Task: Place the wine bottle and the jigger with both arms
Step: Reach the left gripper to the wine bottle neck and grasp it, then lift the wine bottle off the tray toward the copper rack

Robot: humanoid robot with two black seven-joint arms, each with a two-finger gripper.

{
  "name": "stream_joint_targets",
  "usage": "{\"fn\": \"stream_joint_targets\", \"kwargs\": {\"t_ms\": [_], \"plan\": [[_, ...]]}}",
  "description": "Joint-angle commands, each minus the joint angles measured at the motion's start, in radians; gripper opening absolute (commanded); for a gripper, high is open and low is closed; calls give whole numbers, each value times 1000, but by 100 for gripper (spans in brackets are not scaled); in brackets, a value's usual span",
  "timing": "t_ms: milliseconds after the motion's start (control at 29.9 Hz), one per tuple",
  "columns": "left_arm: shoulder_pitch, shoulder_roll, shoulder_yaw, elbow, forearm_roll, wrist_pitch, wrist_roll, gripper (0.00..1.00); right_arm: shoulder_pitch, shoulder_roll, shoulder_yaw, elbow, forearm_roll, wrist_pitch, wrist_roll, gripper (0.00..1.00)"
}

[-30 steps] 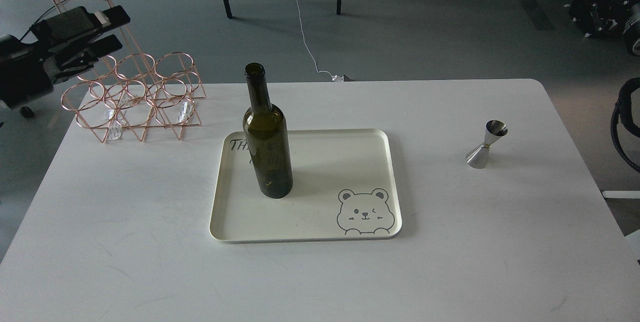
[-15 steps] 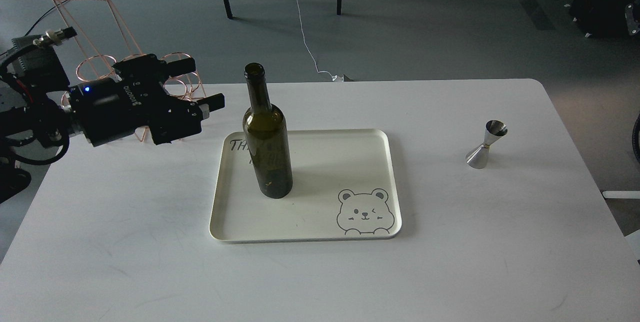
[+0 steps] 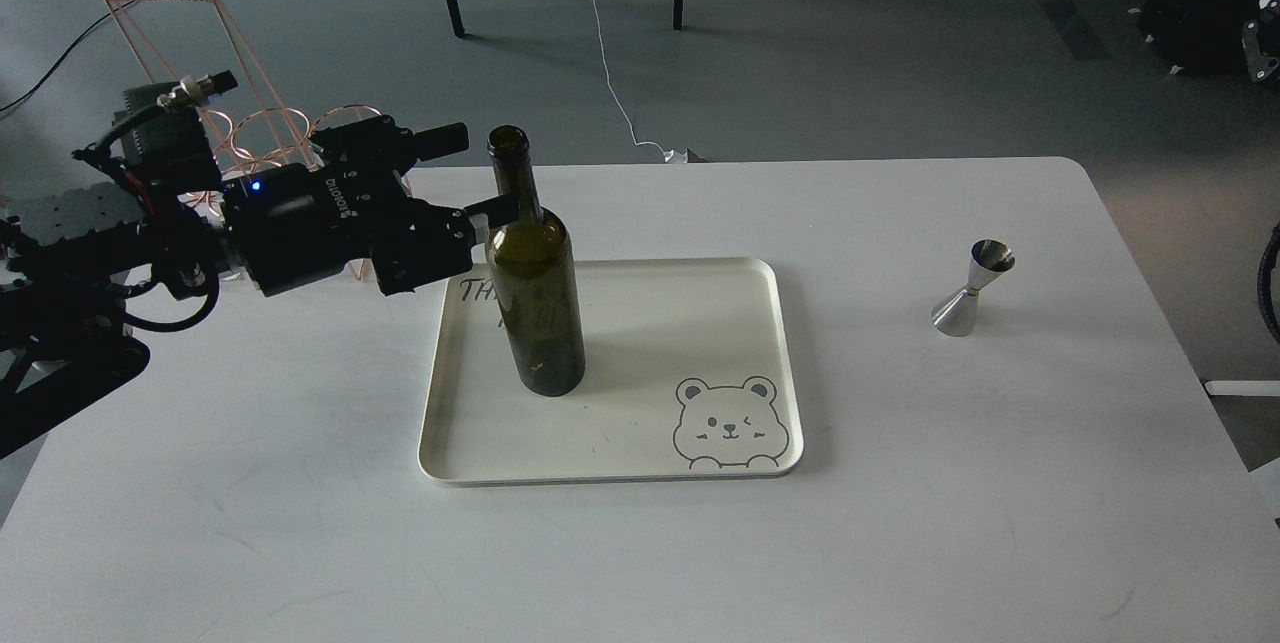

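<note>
The dark olive-green wine bottle (image 3: 535, 293) stands upright on the left part of a cream tray (image 3: 700, 323) with a bear drawing. My left gripper (image 3: 478, 173) is open just left of the bottle's neck. Its far finger (image 3: 440, 139) lies level with the bottle's mouth, and its near finger (image 3: 492, 207) reaches the neck from the left. The small silver jigger (image 3: 972, 288) stands upright on the white table at the right, well clear of the tray. My right gripper is out of view; only a black cable loop (image 3: 1268, 283) shows at the right edge.
A copper wire bottle rack (image 3: 250, 128) stands at the table's back left, partly behind my left arm. The white table (image 3: 640, 543) ends at the back near chair legs and floor cables.
My left arm has swung in from the far left toward the bottle, its open gripper now reaching the neck. Bottle and jigger have not moved.
</note>
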Motion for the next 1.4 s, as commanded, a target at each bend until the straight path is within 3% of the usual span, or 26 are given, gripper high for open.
{"fn": "stream_joint_targets", "kwargs": {"t_ms": [0, 267, 468, 668, 802, 1102, 1236, 1369], "plan": [[0, -26, 0, 15, -1, 1, 0, 89, 1, 9, 6, 1, 16, 5, 0, 81], [0, -57, 0, 38, -1, -1, 0, 75, 0, 9, 16, 1, 16, 5, 0, 82], [-2, -76, 0, 61, 0, -1, 0, 57, 2, 9, 17, -1, 16, 5, 0, 82], [-8, -94, 1, 88, 0, -3, 0, 54, 0, 9, 17, -7, 16, 5, 0, 82], [-11, -92, 1, 88, 2, -3, 0, 40, 0, 9, 18, -7, 16, 4, 0, 82], [-19, -94, 0, 86, 28, -1, 0, 29, 0, 9, 17, -16, 16, 1, 0, 85], [-34, -91, -3, 75, 60, 1, 0, 20, 0, 9, 17, -36, 16, 2, 0, 85], [-78, -80, -14, 57, 52, -1, 0, 19, 1, 9, 17, -36, 16, 2, 0, 85]]}}
